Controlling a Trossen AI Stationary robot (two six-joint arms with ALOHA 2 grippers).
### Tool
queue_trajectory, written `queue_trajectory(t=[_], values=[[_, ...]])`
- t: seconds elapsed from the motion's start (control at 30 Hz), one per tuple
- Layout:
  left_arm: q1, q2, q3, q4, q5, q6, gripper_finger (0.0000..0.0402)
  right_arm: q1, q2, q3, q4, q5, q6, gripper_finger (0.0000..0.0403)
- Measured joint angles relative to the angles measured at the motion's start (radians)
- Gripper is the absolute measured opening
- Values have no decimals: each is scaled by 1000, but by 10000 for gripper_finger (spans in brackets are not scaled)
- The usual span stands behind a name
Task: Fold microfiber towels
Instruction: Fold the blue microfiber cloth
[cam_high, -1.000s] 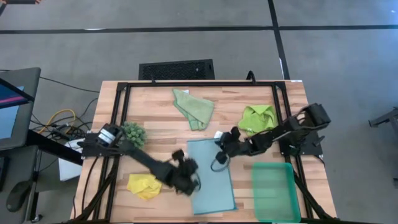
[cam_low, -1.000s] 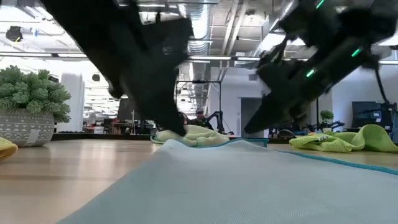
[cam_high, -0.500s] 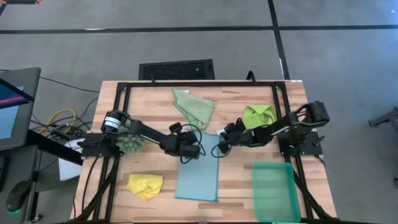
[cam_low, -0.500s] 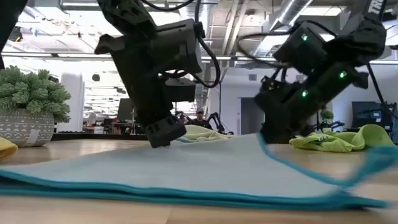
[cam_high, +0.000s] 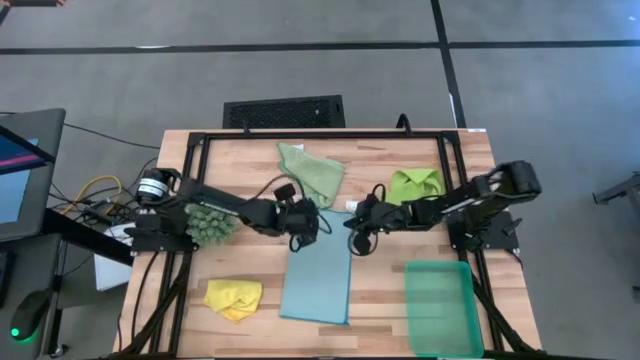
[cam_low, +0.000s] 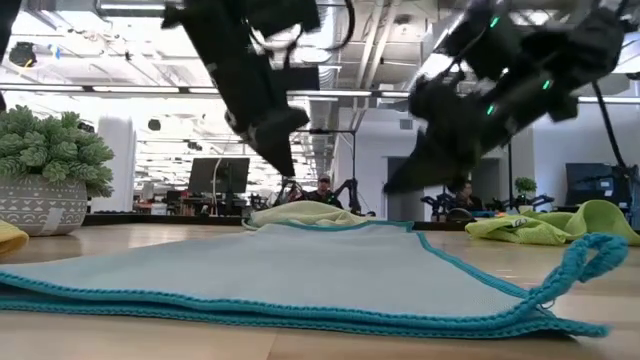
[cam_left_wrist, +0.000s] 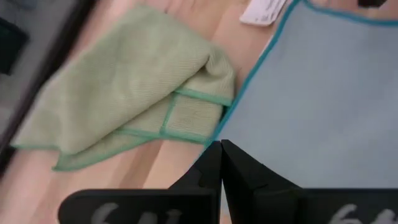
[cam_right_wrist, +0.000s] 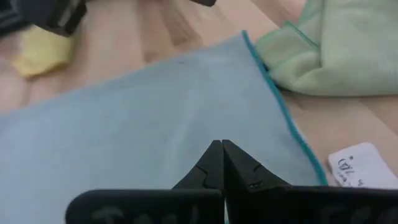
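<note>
The light blue towel (cam_high: 316, 278) lies flat on the table in two layers, its doubled near edge (cam_low: 300, 315) toward the low camera. My left gripper (cam_high: 308, 228) is shut and hangs above the towel's far left corner (cam_left_wrist: 217, 134). My right gripper (cam_high: 357, 228) is shut and hangs above the far right part of the towel (cam_right_wrist: 186, 112). In the low view both fingertips (cam_low: 285, 165) (cam_low: 395, 185) stand clear above the cloth. The sage green towel (cam_high: 312, 172), the lime green towel (cam_high: 415, 185) and the yellow towel (cam_high: 233, 297) lie crumpled around it.
A dark-green spiky plant in a pot (cam_high: 210, 222) stands by the left arm. A teal tray (cam_high: 437, 305) sits at the near right. A white label (cam_left_wrist: 264, 9) lies on the wood by the blue towel's far edge. A black frame (cam_high: 320, 135) runs around the table.
My left gripper has gone from the blue towel's near left part toward the table's far edge and risen. My right gripper has risen a little. The towel, partly lifted a second ago, has settled flat, squared up and shifted toward the table's left edge.
</note>
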Motion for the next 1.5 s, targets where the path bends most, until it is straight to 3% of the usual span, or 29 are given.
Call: queue_trajectory(t=[0.1, 0.23, 0.37, 0.5, 0.63, 0.73, 0.93, 1.07, 1.2, 1.37, 1.5], values=[[75, 13, -76, 148, 104, 76, 0, -59, 91, 7, 45, -5, -22, 13], [184, 12, -160, 238, 226, 71, 0, -174, 141, 43, -69, -71, -49, 13], [221, 8, -184, 245, 244, 49, 0, -247, 123, 46, -119, -22, -104, 13], [197, 5, -183, 342, 261, 62, 0, -247, 68, 43, -127, 62, -185, 13], [160, 5, -182, 378, 278, 61, 0, -184, -3, 44, -136, 48, -198, 13], [124, 5, -182, 349, 235, 13, 0, -125, -31, 45, -118, 36, -212, 17], [36, -11, -183, 248, -50, -114, 0, -9, -18, 46, -52, -212, -302, 21], [-8, -58, -182, 217, -148, -107, 0, 91, 25, 45, 4, -210, -307, 26], [-66, -102, -181, 255, -26, 43, 0, 178, 117, 81, 90, -187, -354, 62], [-176, -85, -180, 398, 208, 139, 0, 271, 197, 223, -16, -183, -398, 132], [-314, -13, -182, 519, 197, 171, 0, 357, 229, 336, -167, -182, -380, 188]])
